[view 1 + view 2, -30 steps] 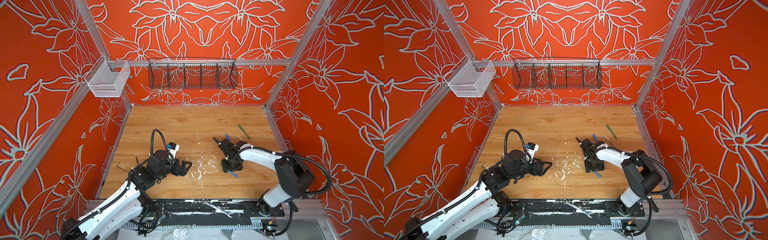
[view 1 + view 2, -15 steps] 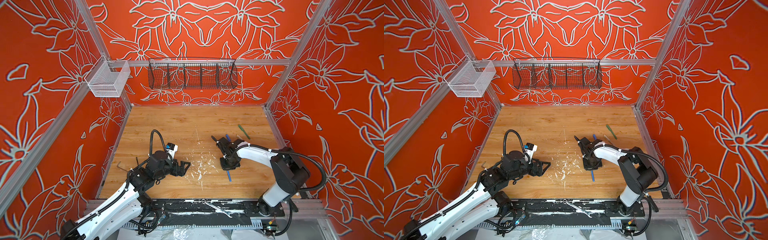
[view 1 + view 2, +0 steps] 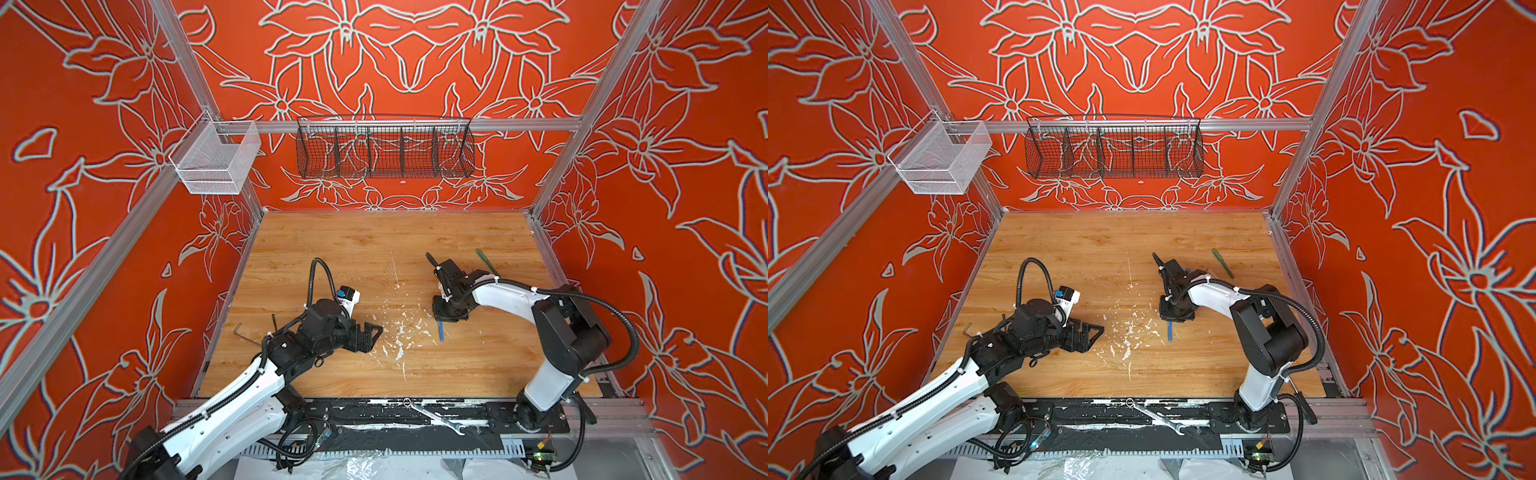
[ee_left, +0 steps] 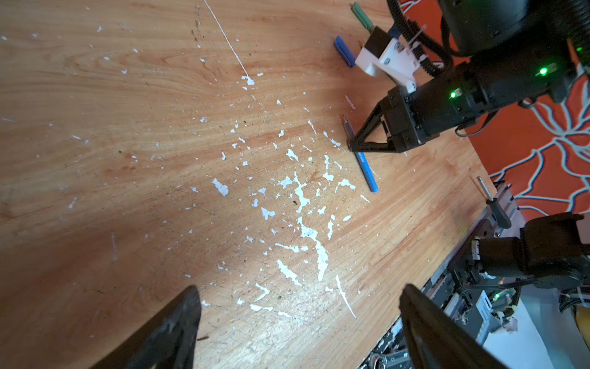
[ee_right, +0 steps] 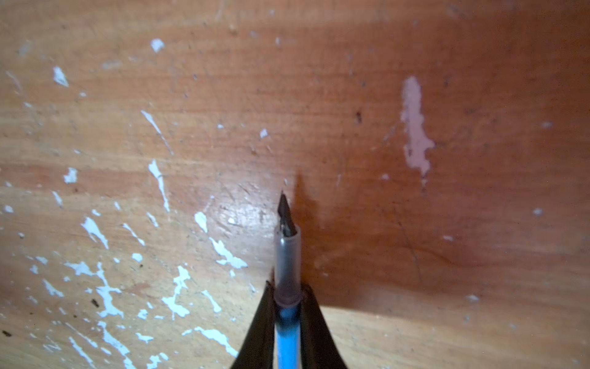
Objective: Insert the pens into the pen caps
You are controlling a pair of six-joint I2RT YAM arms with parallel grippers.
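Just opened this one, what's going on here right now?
The right gripper is clamped on the blue pen just behind its dark tip, with the pen low against the wooden table. The left gripper hangs open over the table's left side, holding nothing. A blue cap lies loose by the right arm's wrist, so that pen is not capped yet. A green pen lies further back.

A: Status, left gripper [image 4: 297, 335]?
B: Jaws spread wide over the white-flecked desk [image 4: 127, 159].
A: And the right gripper [image 4: 352, 147]?
B: Fingertips pinch the blue pen [image 4: 367, 171] near its dark tip. The pen's blue end points toward the desk's front edge.
A: Beyond it?
B: The blue cap [image 4: 344, 51], with the green pen [image 4: 362, 14] near it, partly hidden.
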